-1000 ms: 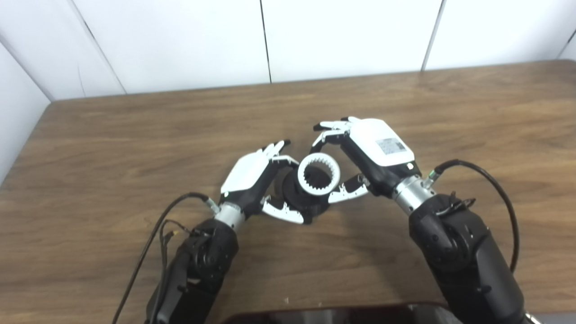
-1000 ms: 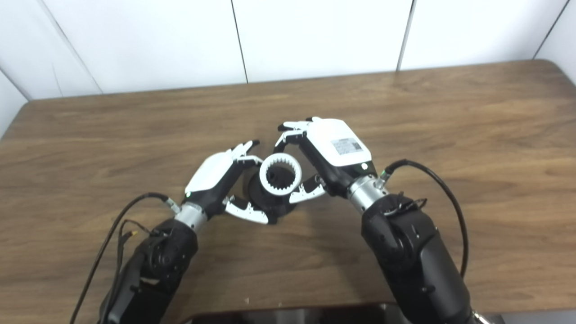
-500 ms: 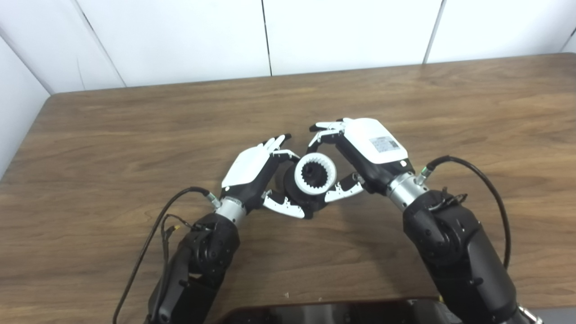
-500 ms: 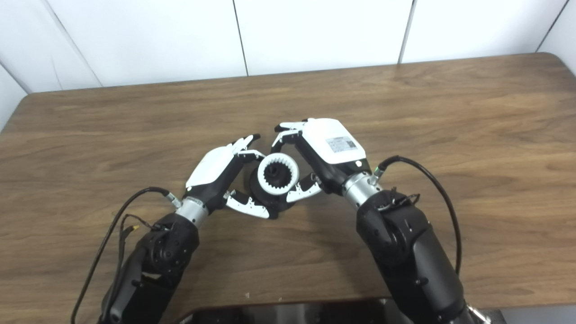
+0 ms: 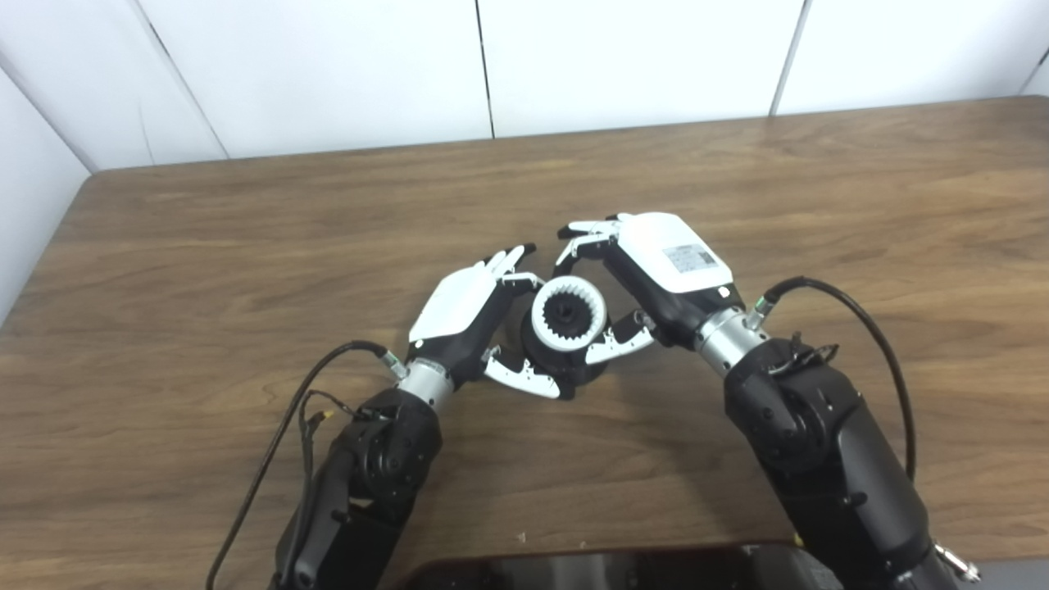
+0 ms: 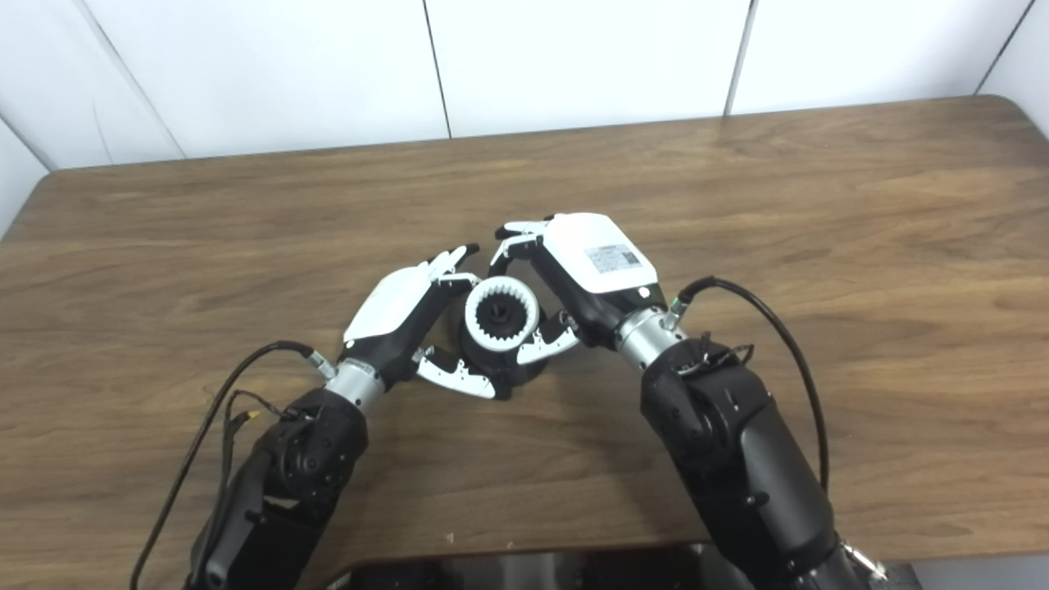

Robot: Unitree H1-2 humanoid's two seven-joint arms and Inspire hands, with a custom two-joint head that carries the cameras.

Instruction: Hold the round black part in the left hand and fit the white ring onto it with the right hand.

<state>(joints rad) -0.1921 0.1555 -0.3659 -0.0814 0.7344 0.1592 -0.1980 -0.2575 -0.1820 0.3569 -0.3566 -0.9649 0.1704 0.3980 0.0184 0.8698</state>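
Right hand (image 5: 656, 274) around white ring (image 5: 569, 315)

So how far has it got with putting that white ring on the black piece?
Both pieces are in hand: the left hand grips the round black part, and the right hand holds the white ring. Right now the ring sits over the part's toothed centre, which shows through its hole. Whether it is pushed fully home cannot be seen; seating it and letting go remain.

Left hand (image 5: 459, 315) grips black part (image 5: 565, 373); right hand (image 5: 656, 279) holds white ring (image 5: 569, 316).
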